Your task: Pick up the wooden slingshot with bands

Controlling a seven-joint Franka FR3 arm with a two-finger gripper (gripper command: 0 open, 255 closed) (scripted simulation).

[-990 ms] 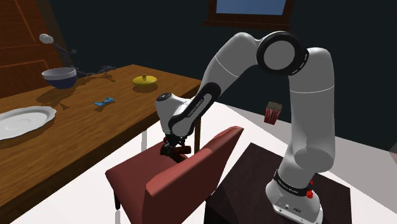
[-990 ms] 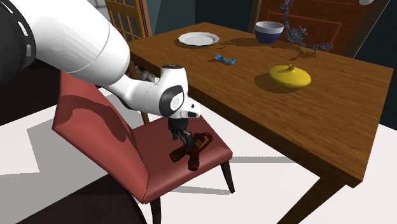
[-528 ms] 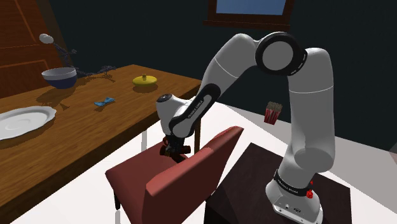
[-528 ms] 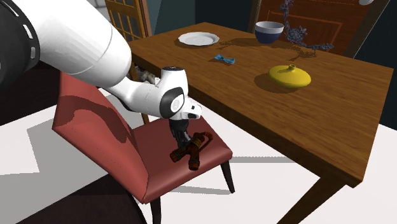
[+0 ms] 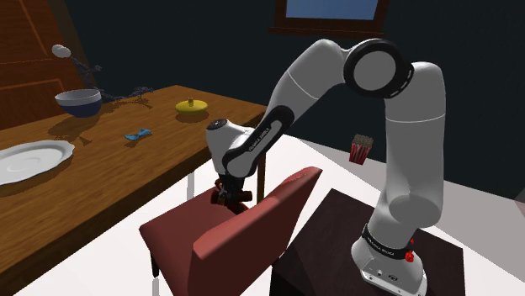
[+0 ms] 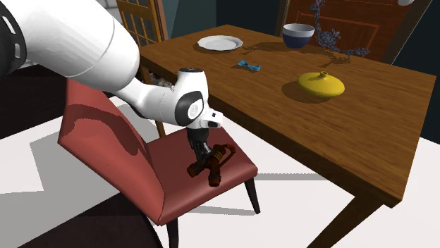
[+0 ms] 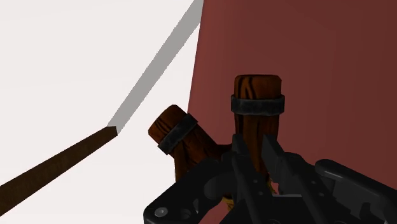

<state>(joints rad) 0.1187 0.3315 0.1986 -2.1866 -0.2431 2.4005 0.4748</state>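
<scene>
A brown wooden table (image 6: 367, 127) stands on a white floor. The white arm (image 5: 404, 151) is bent down from its stand towards a red chair (image 6: 106, 141), which is placed just beside the table edge. On the table, well apart from the chair, a white plate (image 6: 220, 43), a yellow lidded dish (image 6: 321, 84) and a blue bowl (image 6: 299, 33) are seen. The black gripper (image 6: 203, 151) is held low over the chair seat, and its fingers (image 7: 278, 159) are clasped around one banded fork of the wooden slingshot (image 6: 214, 165). The slingshot is located near the seat edge facing the table; contact with the seat cannot be judged. A small blue object (image 6: 248, 65) lies on the table.
</scene>
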